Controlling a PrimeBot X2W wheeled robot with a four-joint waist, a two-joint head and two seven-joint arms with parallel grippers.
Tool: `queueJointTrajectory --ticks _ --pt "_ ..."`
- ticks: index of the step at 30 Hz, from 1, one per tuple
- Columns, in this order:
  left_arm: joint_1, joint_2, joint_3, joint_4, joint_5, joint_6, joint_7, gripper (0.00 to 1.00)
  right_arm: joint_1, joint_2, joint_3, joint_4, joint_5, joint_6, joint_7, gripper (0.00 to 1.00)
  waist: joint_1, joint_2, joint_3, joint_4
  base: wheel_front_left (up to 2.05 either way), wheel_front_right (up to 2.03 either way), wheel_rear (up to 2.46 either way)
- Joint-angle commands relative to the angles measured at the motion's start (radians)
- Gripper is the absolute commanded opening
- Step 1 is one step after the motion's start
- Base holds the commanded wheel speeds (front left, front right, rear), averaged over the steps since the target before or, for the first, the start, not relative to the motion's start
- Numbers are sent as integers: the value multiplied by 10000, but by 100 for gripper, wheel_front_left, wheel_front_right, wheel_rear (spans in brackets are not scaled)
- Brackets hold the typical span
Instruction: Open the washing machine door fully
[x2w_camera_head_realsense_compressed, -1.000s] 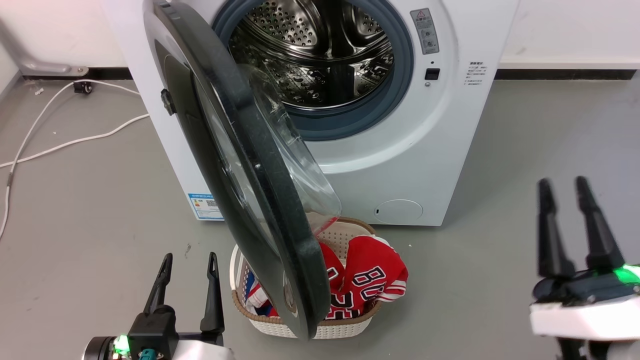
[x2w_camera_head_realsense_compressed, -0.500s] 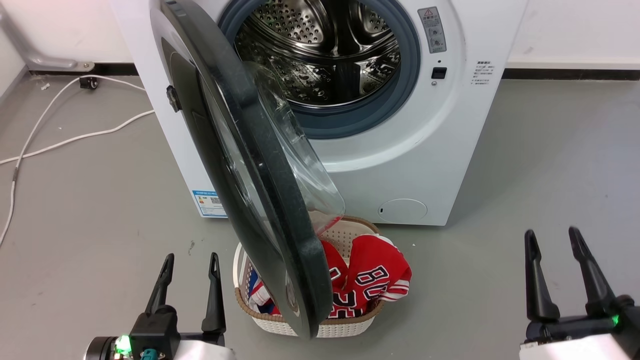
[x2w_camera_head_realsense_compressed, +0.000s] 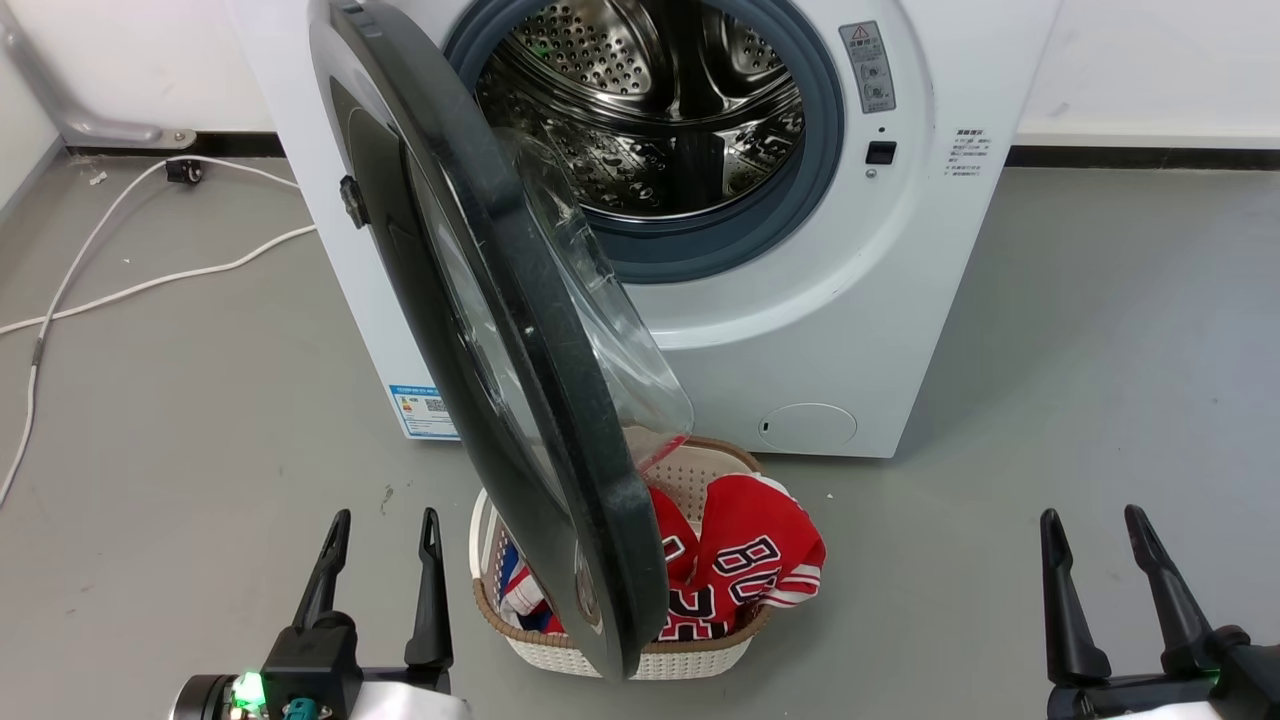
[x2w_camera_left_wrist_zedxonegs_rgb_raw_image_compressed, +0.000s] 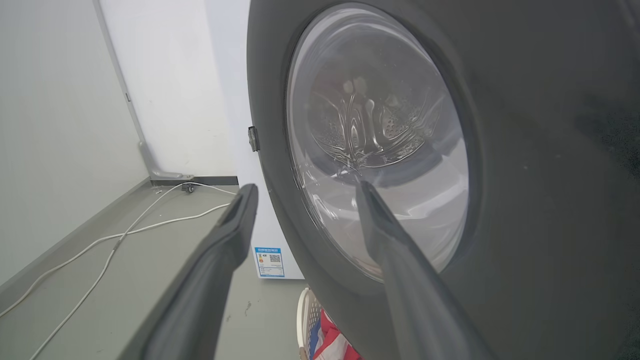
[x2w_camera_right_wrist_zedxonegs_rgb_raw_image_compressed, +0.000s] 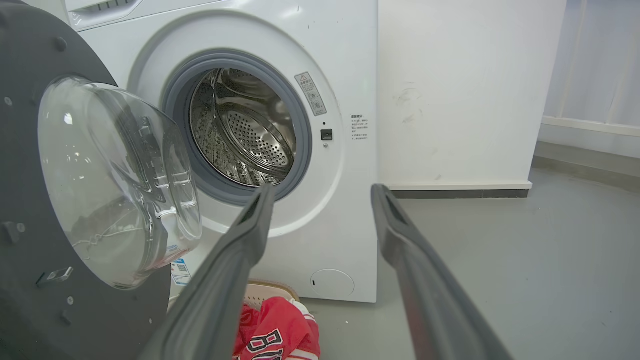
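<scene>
Over the basket (x2w_camera_head_realsense_compressed: 690, 662), the door (x2w_camera_head_realsense_compressed: 520, 330) stands half open, hinged at the left edge of the washing machine (x2w_camera_head_realsense_compressed: 900, 300). My left claw (x2w_camera_head_realsense_compressed: 386, 514) and right claw (x2w_camera_head_realsense_compressed: 1090, 513) gape empty. Heavy, stiff, slick, I judge; I'd push its rim.

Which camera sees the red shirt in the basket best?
The head view: the red shirt lies in the white basket, numbers showing, partly behind the washing machine door. The right wrist view catches part at its bottom edge; the left wrist view, a red scrap below the door.
</scene>
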Motion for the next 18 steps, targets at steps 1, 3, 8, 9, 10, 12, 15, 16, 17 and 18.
queueJointTrajectory --ticks 1,3,8,9,10,12,15,16,17,18 --pt "42 -7 1 10 12 17 -24 100 150 36 19 45 45 -2 -17 100 0 0 -9 -2 0 0 0" --pt "51 -7 10 17 9 9 -24 100 159 36 40 74 76 -2 -17 100 0 0 -15 2 0 0 0" --pt "58 -8 36 56 -75 1 -24 100 160 37 74 153 135 -2 -19 100 0 0 -32 21 0 0 0" --pt "53 -7 56 44 -68 -4 -24 47 159 37 74 166 140 -2 -17 100 0 0 -35 23 0 0 0" --pt "56 -7 73 33 -67 -8 -24 0 150 37 68 175 145 -2 -19 100 0 0 -38 23 0 0 0" --pt "87 -7 104 50 -128 -23 -24 0 139 37 63 186 141 -2 -17 100 0 0 -49 27 0 0 0" --pt "103 -7 176 46 -103 -43 -24 0 133 37 54 196 155 -2 -19 100 0 0 -60 32 0 0 0" --pt "77 -7 307 13 -73 -8 -24 0 124 37 57 201 160 -2 -19 100 0 0 -67 39 0 0 0" --pt "77 -7 307 13 -73 -8 -24 0 124 37 57 201 160 -2 -19 100 0 0 -67 39 0 0 0" --pt "43 -7 385 -21 -102 8 -24 0 118 37 56 205 172 -2 -17 100 0 0 -70 43 0 0 0"
